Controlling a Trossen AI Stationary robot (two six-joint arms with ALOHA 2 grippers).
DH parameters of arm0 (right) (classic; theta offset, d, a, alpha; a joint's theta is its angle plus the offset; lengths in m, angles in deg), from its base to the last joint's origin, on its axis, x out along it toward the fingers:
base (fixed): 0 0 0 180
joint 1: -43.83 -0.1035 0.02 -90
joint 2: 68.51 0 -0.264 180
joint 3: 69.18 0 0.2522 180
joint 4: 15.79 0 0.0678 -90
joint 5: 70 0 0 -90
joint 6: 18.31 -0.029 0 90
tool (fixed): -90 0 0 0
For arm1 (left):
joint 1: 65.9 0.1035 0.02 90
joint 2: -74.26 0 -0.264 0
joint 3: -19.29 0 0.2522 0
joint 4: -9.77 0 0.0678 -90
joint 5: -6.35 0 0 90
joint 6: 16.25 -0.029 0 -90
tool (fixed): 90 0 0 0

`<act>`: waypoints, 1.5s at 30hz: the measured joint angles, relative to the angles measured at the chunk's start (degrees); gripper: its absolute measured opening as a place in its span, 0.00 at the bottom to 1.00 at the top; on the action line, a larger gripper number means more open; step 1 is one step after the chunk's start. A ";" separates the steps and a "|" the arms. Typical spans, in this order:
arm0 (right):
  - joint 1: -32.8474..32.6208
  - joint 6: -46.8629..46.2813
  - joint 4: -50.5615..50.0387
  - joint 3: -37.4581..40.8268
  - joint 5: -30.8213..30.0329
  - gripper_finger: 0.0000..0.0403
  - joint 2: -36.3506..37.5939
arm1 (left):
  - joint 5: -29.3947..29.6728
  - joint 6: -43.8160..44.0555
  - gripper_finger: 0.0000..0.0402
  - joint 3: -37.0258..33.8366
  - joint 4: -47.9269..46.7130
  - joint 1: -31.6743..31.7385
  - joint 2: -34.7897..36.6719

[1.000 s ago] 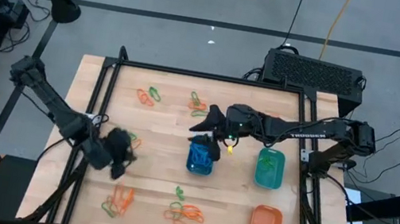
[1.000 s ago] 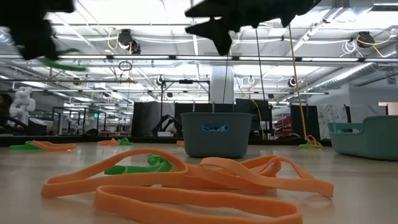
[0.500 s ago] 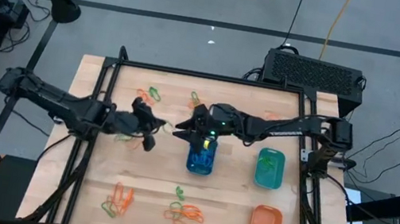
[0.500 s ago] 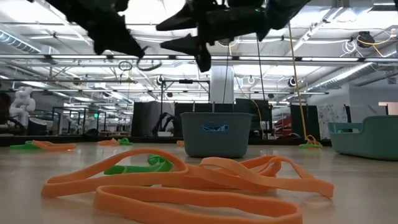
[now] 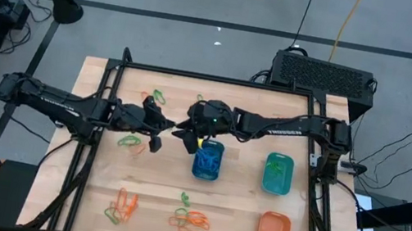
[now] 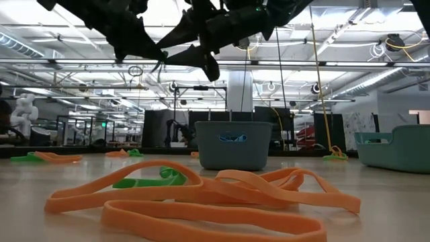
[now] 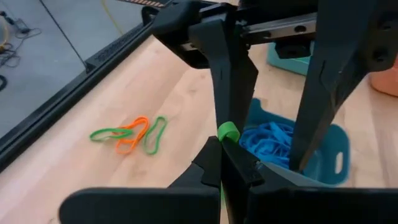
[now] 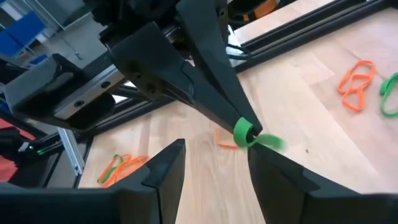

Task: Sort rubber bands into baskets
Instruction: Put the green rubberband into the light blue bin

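Green rubber band (image 7: 227,132) is pinched in the closed left hand (image 5: 161,127), meeting the right hand (image 5: 184,132), fingers apart, above the counter (image 5: 240,212).

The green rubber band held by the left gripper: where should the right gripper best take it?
Probably the free loop of the green rubber band beyond the shut left gripper. The open right gripper faces it and could likely straddle that exposed end.
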 joint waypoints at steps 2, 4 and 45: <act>0.00 0.12 -0.45 -0.01 -0.04 0.41 0.00 | -1.63 0.04 0.00 0.00 0.04 0.00 0.00; -0.04 0.71 -0.60 -0.07 -0.59 0.41 -0.04 | -3.98 0.02 0.00 0.00 0.50 -0.01 -0.02; -0.17 0.73 -6.22 -0.12 6.48 0.01 0.33 | -7.07 -1.37 0.18 0.00 0.23 -0.04 0.04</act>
